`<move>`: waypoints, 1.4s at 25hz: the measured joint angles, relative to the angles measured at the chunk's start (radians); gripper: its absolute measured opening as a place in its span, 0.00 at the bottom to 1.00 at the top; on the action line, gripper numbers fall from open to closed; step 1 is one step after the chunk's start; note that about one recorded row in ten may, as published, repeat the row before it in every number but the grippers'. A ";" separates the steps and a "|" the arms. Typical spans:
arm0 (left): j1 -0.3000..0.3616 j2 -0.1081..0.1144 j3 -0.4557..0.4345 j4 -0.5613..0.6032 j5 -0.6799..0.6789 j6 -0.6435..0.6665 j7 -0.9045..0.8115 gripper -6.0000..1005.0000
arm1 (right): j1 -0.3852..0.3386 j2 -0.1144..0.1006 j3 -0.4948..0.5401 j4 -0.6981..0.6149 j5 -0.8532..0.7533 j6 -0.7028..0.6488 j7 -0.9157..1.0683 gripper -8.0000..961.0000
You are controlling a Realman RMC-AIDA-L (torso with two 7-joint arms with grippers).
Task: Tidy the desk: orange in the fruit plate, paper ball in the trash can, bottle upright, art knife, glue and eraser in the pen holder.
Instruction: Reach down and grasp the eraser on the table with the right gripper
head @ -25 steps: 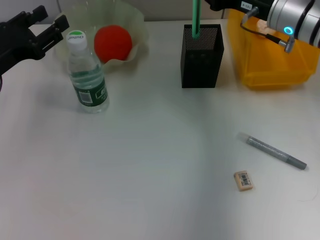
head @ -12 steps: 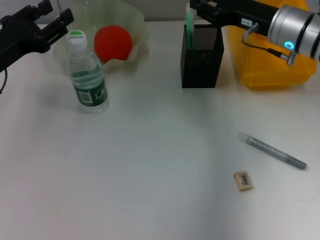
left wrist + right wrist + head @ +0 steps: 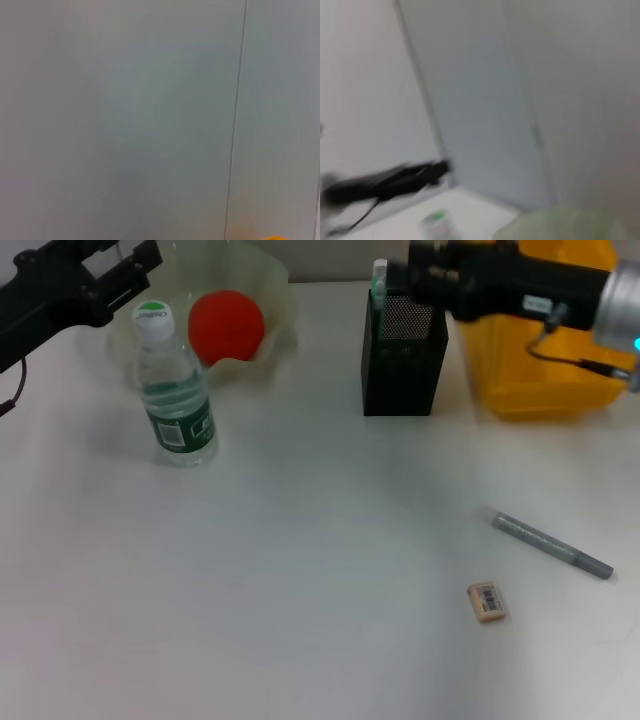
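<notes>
The bottle (image 3: 175, 390) stands upright at the back left, and the orange (image 3: 226, 325) lies in the translucent fruit plate (image 3: 272, 295) behind it. A green stick-shaped tool (image 3: 379, 282) stands inside the black mesh pen holder (image 3: 403, 365), only its top showing. My right gripper (image 3: 414, 274) hovers right beside that top, over the holder's rim. A grey pen-shaped item (image 3: 552, 545) and the eraser (image 3: 487, 601) lie on the desk at the front right. My left gripper (image 3: 112, 268) hangs open above the bottle, at the back left. The paper ball is not in view.
The yellow trash can (image 3: 540, 370) stands right of the pen holder, partly covered by my right arm. The right wrist view shows my left arm (image 3: 385, 182) and the bottle cap (image 3: 435, 219) far off. The left wrist view shows only a wall.
The green tool has sunk into the pen holder, and my right gripper moved sideways at about the same height. My left gripper rose and moved slightly right.
</notes>
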 joint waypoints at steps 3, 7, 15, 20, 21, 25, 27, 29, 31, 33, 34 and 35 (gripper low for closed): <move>-0.011 -0.001 0.003 0.000 -0.001 0.000 0.004 0.61 | -0.053 -0.003 -0.023 -0.222 -0.155 -0.146 0.216 0.49; -0.020 -0.002 0.006 0.000 -0.001 -0.002 0.006 0.61 | -0.031 -0.007 -0.020 -0.389 -0.362 -0.409 0.448 0.50; -0.023 -0.007 0.010 -0.011 -0.026 0.008 0.000 0.61 | 0.098 -0.008 -0.078 -0.417 -0.771 -0.612 0.677 0.53; -0.015 -0.009 0.030 -0.035 -0.056 0.015 0.011 0.61 | 0.112 0.010 -0.211 -0.420 -0.884 -0.606 0.691 0.60; -0.013 -0.009 0.031 -0.037 -0.057 0.015 0.014 0.61 | 0.113 0.012 -0.240 -0.419 -0.885 -0.598 0.687 0.61; -0.009 -0.009 0.030 -0.056 -0.069 0.016 0.033 0.61 | 0.107 0.018 -0.395 -0.416 -0.909 -0.530 0.659 0.64; -0.005 -0.008 0.030 -0.065 -0.084 0.017 0.045 0.61 | 0.104 0.019 -0.454 -0.414 -0.936 -0.495 0.645 0.64; 0.001 -0.008 0.031 -0.067 -0.094 0.018 0.052 0.61 | 0.105 0.020 -0.507 -0.402 -0.958 -0.453 0.614 0.64; 0.008 -0.008 0.030 -0.067 -0.104 0.020 0.056 0.61 | 0.106 0.020 -0.517 -0.398 -0.959 -0.442 0.602 0.64; 0.016 -0.008 0.031 -0.067 -0.116 0.021 0.057 0.61 | 0.106 0.020 -0.536 -0.394 -0.959 -0.424 0.578 0.64; 0.020 -0.008 0.031 -0.067 -0.121 0.022 0.058 0.61 | 0.106 0.021 -0.556 -0.389 -0.957 -0.413 0.562 0.64; 0.020 -0.008 0.031 -0.067 -0.121 0.022 0.058 0.61 | 0.106 0.021 -0.556 -0.389 -0.957 -0.413 0.562 0.64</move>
